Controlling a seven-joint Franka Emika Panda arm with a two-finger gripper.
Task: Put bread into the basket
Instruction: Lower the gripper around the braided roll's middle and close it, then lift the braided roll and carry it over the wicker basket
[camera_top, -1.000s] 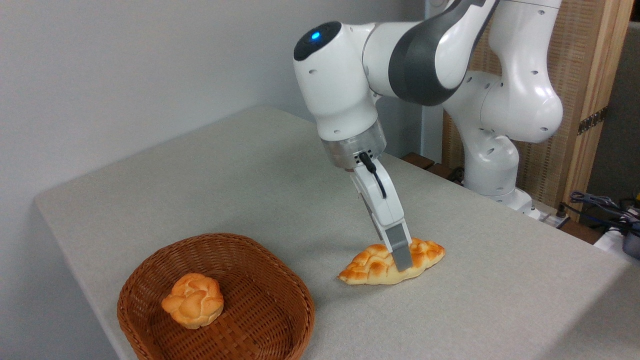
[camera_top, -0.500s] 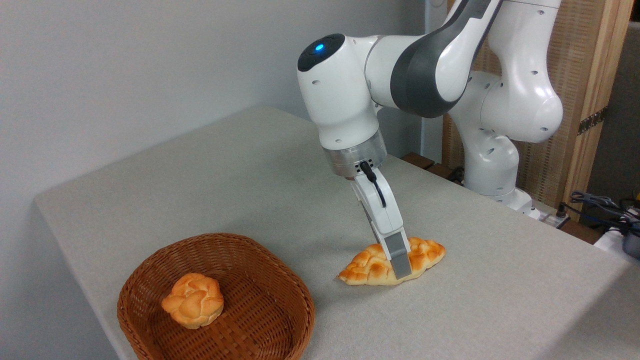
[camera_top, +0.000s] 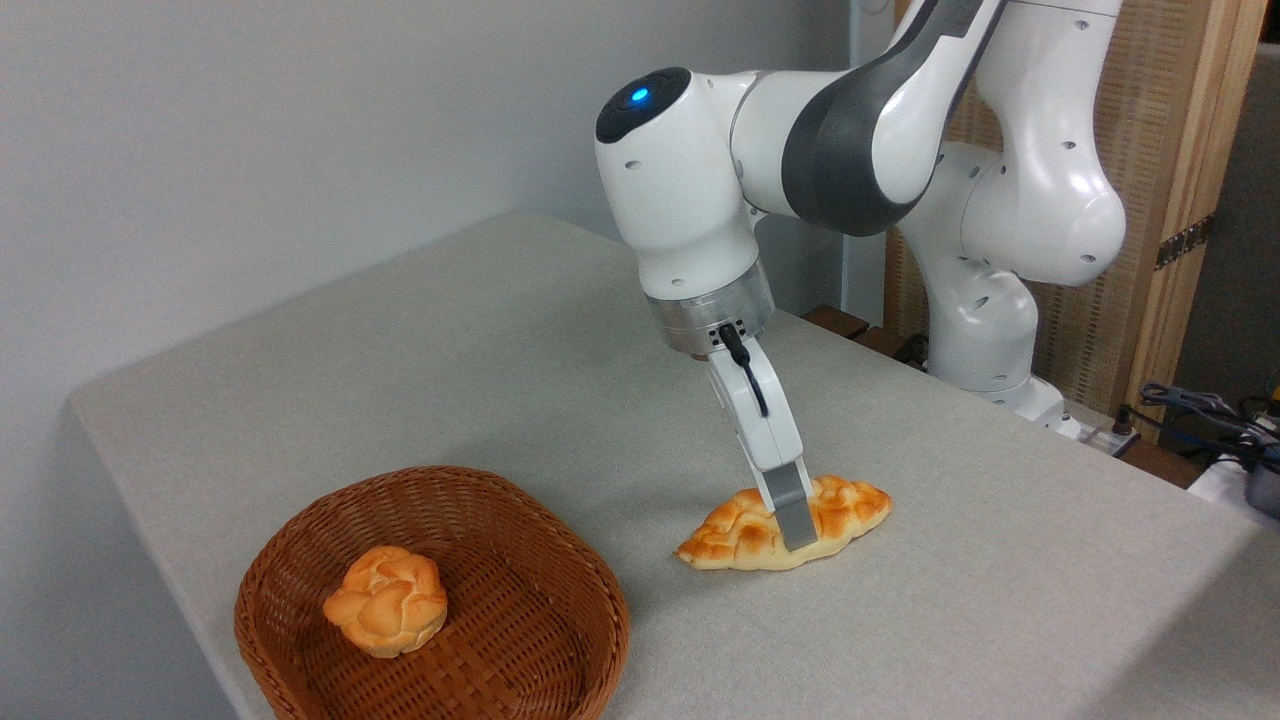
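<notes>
The bread (camera_top: 735, 525), a long braided golden loaf with a pale underside, lies on the grey table to the right of the basket. My gripper (camera_top: 797, 518) stands down over the loaf's middle, tilted. Its near grey finger (camera_top: 793, 508) presses against the loaf's front side, while the loaf hides the far finger. The jaws are still closing around the loaf, which still rests on the table. At the front left sits the basket (camera_top: 560, 560), round, brown and woven.
A small round knotted bun (camera_top: 385, 600) lies inside the basket, left of its middle. The table's front-left edge runs close by the basket. The arm's white base (camera_top: 985, 330) and some cables (camera_top: 1200, 405) stand at the back right.
The gripper came down a little onto the loaf. Its near finger has drawn inward against the loaf's side. The loaf and the basket have not moved.
</notes>
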